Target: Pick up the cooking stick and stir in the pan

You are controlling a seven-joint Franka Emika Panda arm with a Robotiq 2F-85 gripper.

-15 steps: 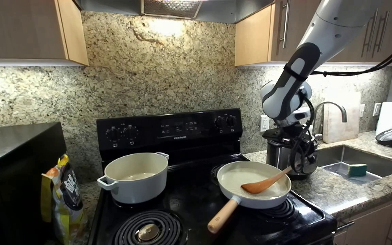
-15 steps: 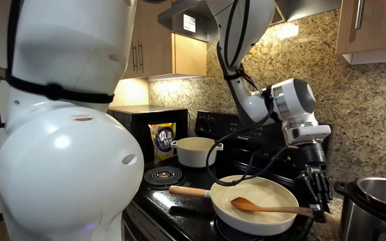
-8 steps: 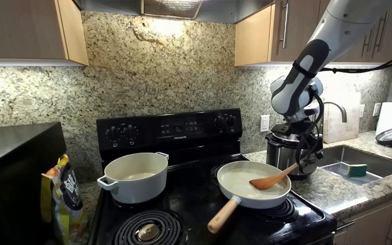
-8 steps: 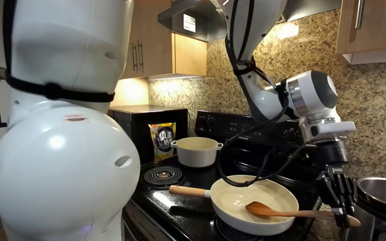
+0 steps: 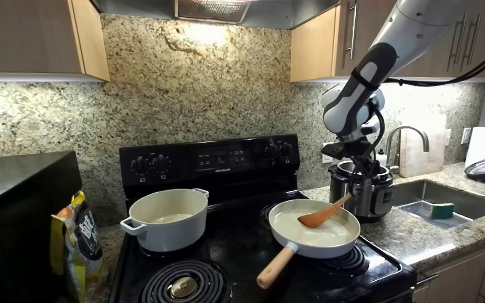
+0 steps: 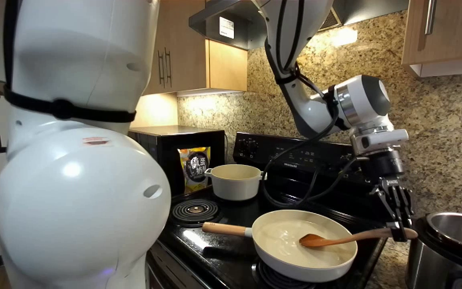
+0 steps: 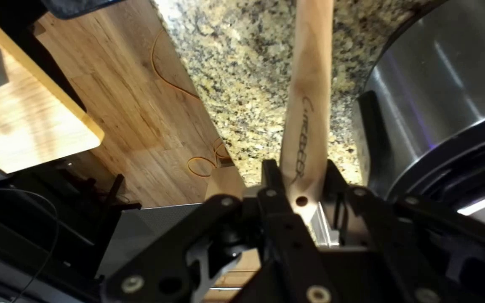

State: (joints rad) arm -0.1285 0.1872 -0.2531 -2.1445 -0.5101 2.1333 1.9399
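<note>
The cooking stick (image 5: 321, 216) is an orange-brown wooden spatula. My gripper (image 6: 400, 233) is shut on the end of its handle, beyond the pan's rim; in the wrist view the fingers (image 7: 304, 172) press both sides of the pale handle (image 7: 310, 97). The stick (image 6: 335, 241) slants down with its blade inside the white pan (image 6: 319, 275). I cannot tell whether the blade touches the pan's floor. The pan (image 5: 326, 251) sits on a stove burner, its wooden handle (image 5: 277, 266) pointing out over the stove front. The blade is outside the wrist view.
A shiny steel pot (image 5: 358, 204) stands on the counter close to my gripper; it also shows in the wrist view (image 7: 444, 75). A white two-handled pot (image 5: 173, 231) is on the stove. A bag (image 6: 195, 170) stands by the microwave. Arm cables (image 6: 269, 188) hang near the pan.
The gripper moved toward the steel pot, then partly back and upward, still holding the stick. The blade shifted across the pan with it, and the stick slants more steeply. The pan has not moved.
</note>
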